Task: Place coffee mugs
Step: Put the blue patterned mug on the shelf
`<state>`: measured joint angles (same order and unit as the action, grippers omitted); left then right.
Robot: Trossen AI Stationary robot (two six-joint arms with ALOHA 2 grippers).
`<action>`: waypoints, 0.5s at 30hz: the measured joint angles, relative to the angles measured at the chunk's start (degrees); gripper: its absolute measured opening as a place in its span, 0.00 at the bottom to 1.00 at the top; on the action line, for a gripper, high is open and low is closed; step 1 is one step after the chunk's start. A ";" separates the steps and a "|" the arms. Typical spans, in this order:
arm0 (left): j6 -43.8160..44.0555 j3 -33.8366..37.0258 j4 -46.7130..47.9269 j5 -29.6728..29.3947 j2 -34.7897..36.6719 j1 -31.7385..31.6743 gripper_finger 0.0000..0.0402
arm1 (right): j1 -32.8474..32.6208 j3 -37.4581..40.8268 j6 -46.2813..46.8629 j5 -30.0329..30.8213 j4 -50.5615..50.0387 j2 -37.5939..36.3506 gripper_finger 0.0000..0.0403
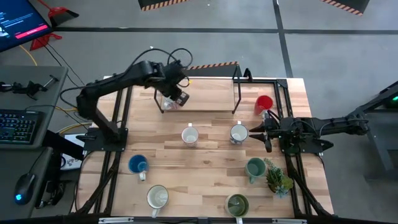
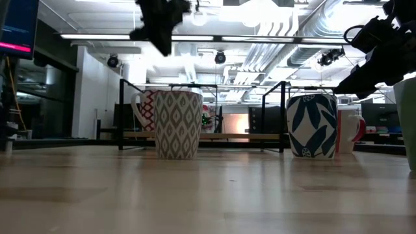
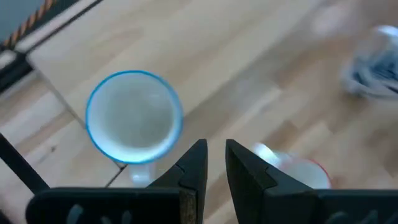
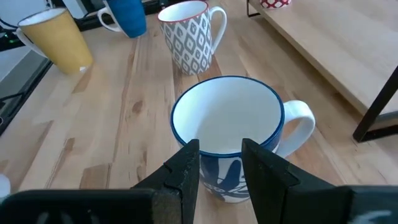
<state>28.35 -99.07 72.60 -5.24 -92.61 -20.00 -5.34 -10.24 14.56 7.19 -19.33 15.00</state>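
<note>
Wrist view: right hand (image 4: pixel 221 163) straddles blue-leaf mug (image 4: pixel 231 134) rim, fingers apart.
Overhead: left hand (image 1: pixel 180 98) hovers above shelf (image 1: pixel 205 102), fingers nearly together, empty.

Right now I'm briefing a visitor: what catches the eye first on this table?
Mugs dot the wooden table. The left gripper hangs over a raised shelf at the back, above a blue-rimmed mug. The right gripper hovers at a leaf-patterned mug, beside a diamond-patterned one.

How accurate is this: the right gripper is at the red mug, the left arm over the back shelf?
Wrong mug: the right gripper is at the blue-and-white mug, as the right wrist view shows. The left arm is over the back shelf.
</note>
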 joint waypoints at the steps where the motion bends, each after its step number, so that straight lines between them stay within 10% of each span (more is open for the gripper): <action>1: -1.70 0.00 0.03 -0.12 1.33 1.29 0.12 | 0.00 0.00 -0.56 0.02 0.39 0.00 0.27; 15: -14.78 8.74 2.02 -3.91 14.58 24.82 0.12 | 0.00 0.00 -4.94 -0.16 11.61 -0.02 0.27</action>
<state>13.57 -90.33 74.62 -9.14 -78.03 4.82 -5.34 -10.24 9.62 7.03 -7.73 14.98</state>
